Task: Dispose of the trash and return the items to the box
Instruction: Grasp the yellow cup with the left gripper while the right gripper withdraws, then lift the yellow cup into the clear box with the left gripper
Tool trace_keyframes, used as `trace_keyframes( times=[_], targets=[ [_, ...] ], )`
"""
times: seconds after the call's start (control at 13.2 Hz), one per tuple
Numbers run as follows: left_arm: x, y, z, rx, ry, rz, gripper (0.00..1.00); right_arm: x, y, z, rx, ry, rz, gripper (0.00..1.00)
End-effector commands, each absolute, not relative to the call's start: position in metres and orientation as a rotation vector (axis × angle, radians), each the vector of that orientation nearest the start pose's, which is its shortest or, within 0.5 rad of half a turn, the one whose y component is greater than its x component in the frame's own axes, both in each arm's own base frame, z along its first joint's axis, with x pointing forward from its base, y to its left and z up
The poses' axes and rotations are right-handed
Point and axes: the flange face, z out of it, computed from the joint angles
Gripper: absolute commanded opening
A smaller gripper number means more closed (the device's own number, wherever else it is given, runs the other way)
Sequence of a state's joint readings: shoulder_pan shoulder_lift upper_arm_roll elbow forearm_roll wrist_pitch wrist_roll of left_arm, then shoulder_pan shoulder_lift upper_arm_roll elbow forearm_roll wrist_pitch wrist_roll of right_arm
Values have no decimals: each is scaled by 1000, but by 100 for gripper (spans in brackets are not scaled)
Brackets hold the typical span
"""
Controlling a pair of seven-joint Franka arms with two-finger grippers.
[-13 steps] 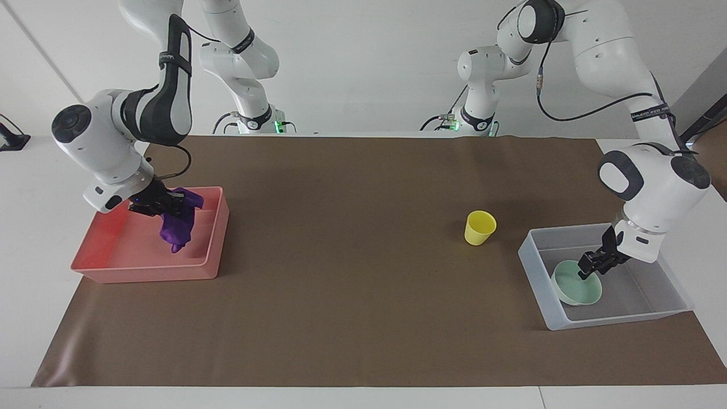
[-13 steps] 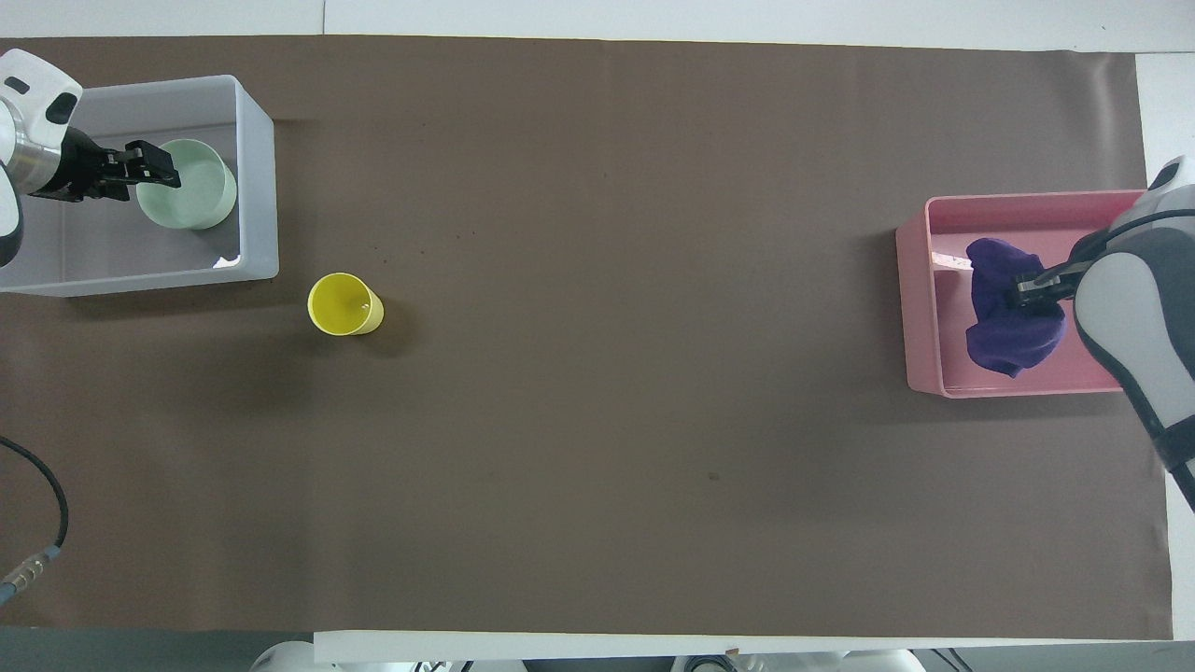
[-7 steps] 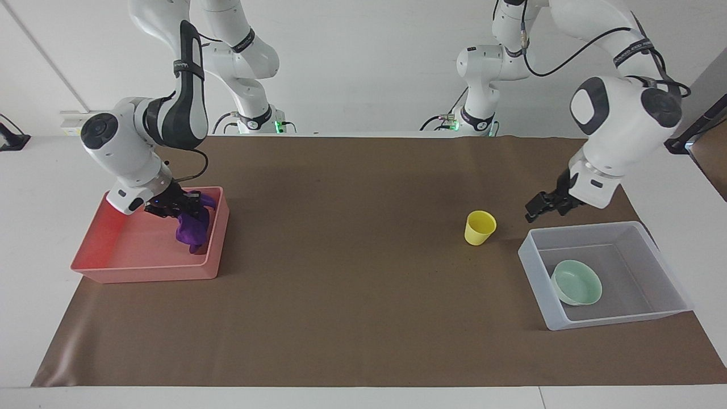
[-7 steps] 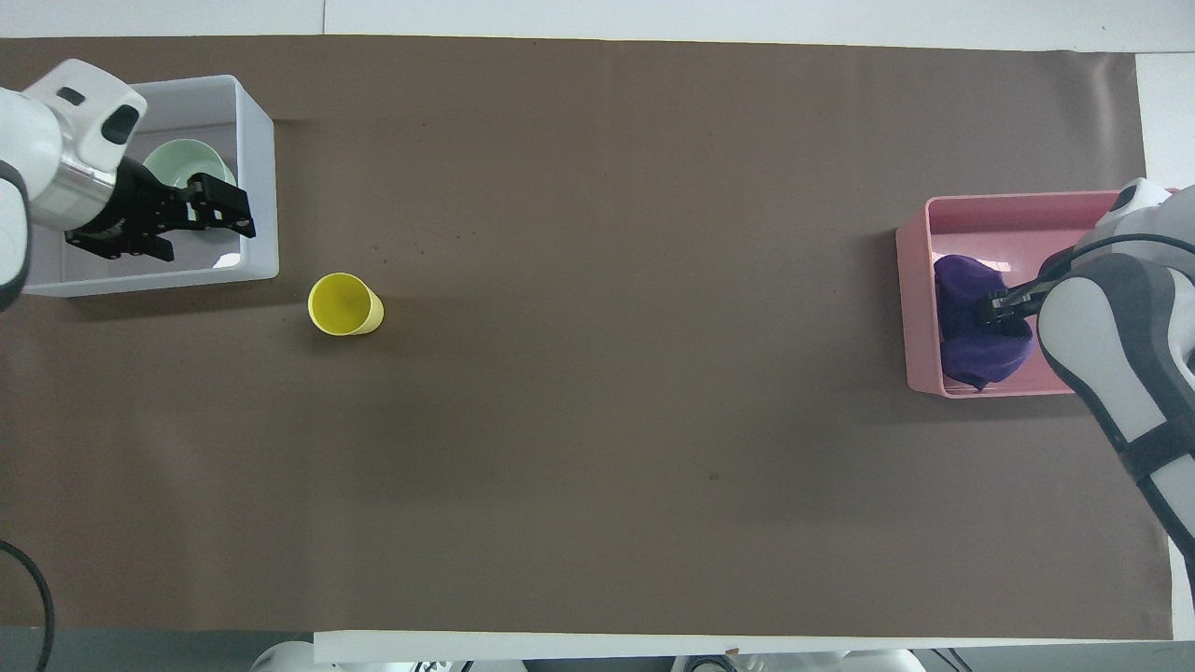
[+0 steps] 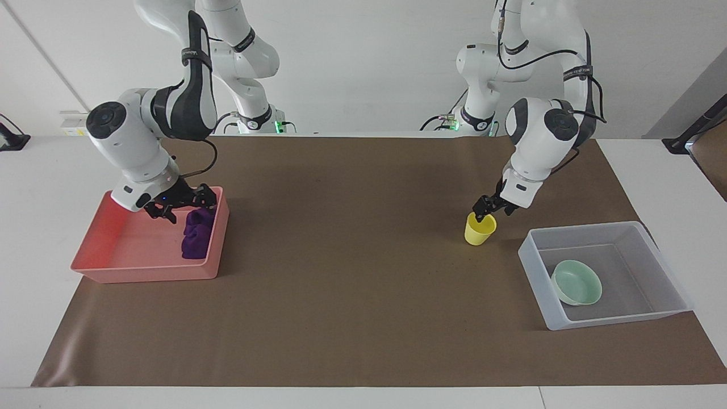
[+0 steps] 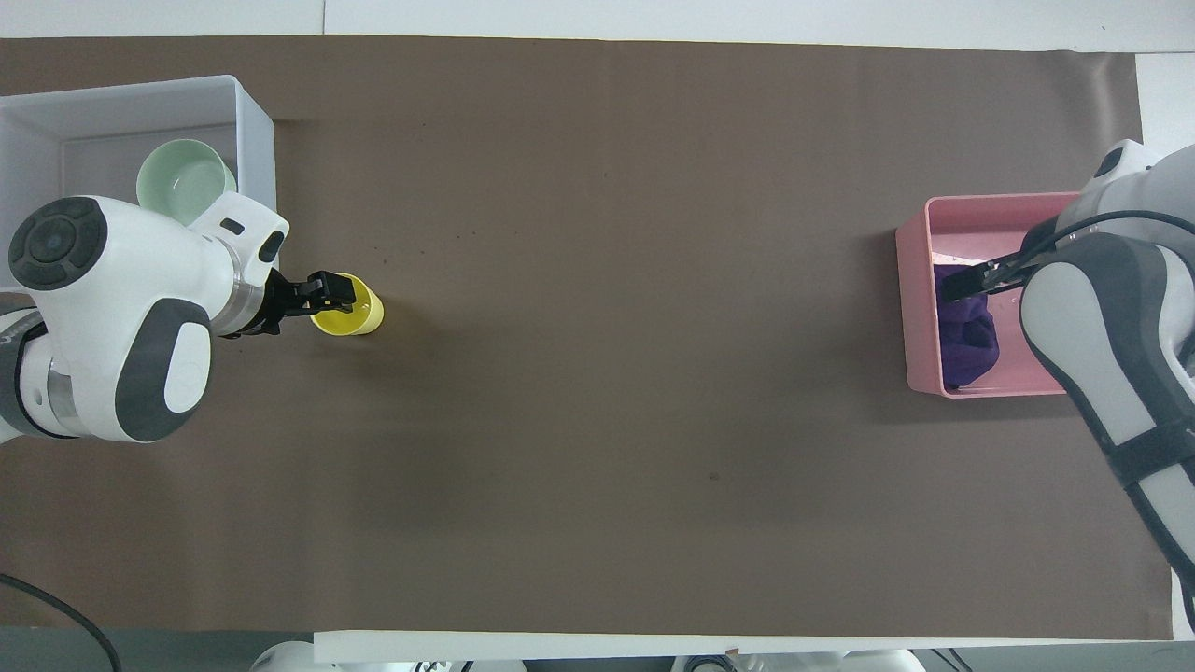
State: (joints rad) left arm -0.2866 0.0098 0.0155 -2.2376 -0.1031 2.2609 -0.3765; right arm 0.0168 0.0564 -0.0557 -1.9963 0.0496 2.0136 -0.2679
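Trash, a purple cloth [image 5: 197, 241] [image 6: 967, 325], lies bunched inside the pink tray [image 5: 119, 258] [image 6: 918, 308] at the right arm's end of the table, pressed against the tray wall that faces the table's middle. Over the tray, just above the cloth, hangs the right gripper [image 5: 183, 205] [image 6: 962, 283], its fingers spread and holding nothing; the right arm bends down to it from its base with the wrist tilted toward the tray.

Brown paper [image 5: 352, 255] [image 6: 635, 373] covers the table between the two containers.

Toward the left arm's end stands the yellow cup [image 5: 480, 228] [image 6: 347, 305], upright on the paper and outside the box, a little nearer to the robots than the box is. Right at the cup's rim sits the left gripper [image 5: 489, 207] [image 6: 325, 292], its fingertips at the rim's edge; whether they have closed on the rim cannot be made out. The left arm folds steeply downward, wrist pointing at the cup.

At that end of the table rests the translucent grey-white box [image 5: 659, 250] [image 6: 257, 168]. Inside it sits the mint-green bowl [image 5: 577, 282] [image 6: 177, 179], close to the wall that faces the cup.
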Motion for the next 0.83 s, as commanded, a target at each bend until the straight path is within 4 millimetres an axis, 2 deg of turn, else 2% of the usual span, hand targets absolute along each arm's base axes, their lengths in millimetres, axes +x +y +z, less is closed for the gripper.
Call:
trace_keyframes(
  times=[0.0,0.08,0.15,0.23,0.38,0.53,0.68,0.75],
  targets=[
    [500,-135,364,-3221,-326,-47,30,568,36,439,-3086,-274,52,99],
    [500,-133,363,-3219,-343,-50,19,567,59,446,-3084,-287,78,99],
    [500,-134,363,-3219,-344,-52,11,569,68,452,-3080,-288,100,99],
    [501,-134,364,-3220,-354,-61,5,570,71,463,-3079,-282,126,99],
    [504,-139,364,-3216,-401,-62,2,564,67,494,-3074,-280,181,99],
    [515,-148,381,-3215,-468,-71,2,556,55,525,-3073,-255,215,99],
    [531,-154,422,-3214,-490,-42,1,548,43,559,-3080,-253,270,99],
    [542,-151,456,-3217,-497,-29,1,543,38,572,-3081,-244,294,99]
  ],
)
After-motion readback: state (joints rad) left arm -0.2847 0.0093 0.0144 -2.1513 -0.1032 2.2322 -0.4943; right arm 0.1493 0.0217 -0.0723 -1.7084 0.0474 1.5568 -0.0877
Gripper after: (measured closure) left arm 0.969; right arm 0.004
